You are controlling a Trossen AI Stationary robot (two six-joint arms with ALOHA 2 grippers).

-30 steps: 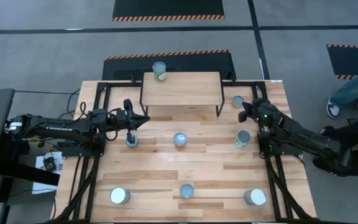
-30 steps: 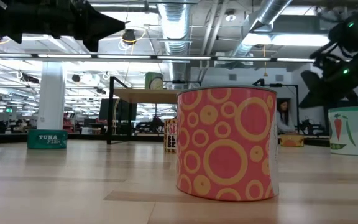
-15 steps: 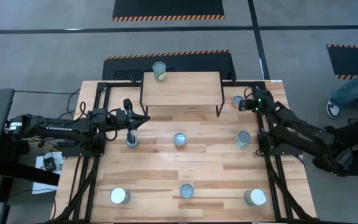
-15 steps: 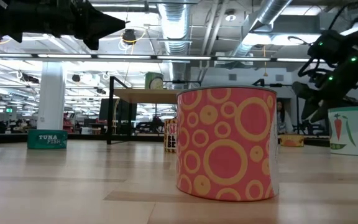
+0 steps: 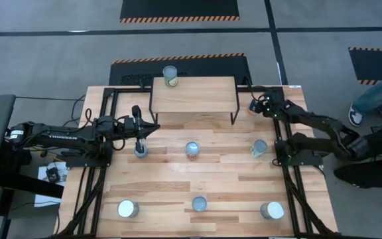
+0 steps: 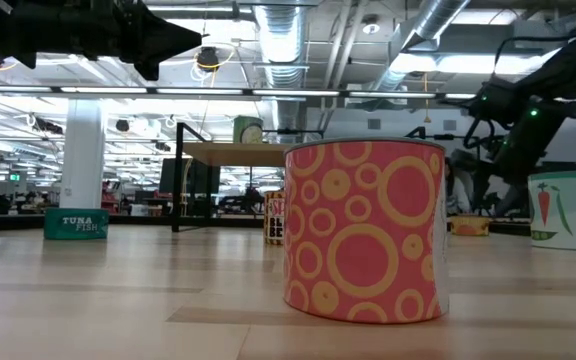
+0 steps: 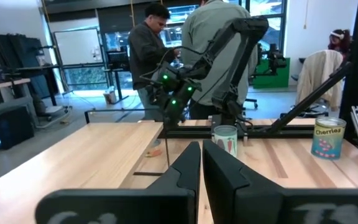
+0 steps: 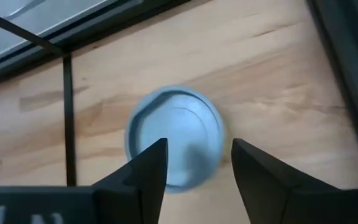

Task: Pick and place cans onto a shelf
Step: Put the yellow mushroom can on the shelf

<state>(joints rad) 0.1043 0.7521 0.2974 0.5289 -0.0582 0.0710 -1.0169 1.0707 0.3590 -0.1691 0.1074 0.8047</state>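
Fingers of my right gripper are standing apart, hanging directly over the small can that is sitting at the far right corner of the table, just beside the shelf's right legs. In the high view that gripper is poised right at this can, and nothing is gripped yet. My left gripper is waiting over another can at mid-left; its fingers are looking nearly together in the wrist view, with nothing between them. One can is already standing on the shelf's far left edge, while the others are scattered across the tabletop. I am judging the risk to be in the descent: the can's round top is sitting slightly off-centre between my fingers, so one finger could be landing on the lid or nudging the can sideways rather than straddling it. The black shelf leg is also close, and a careless lift could be clipping it or the shelf edge.
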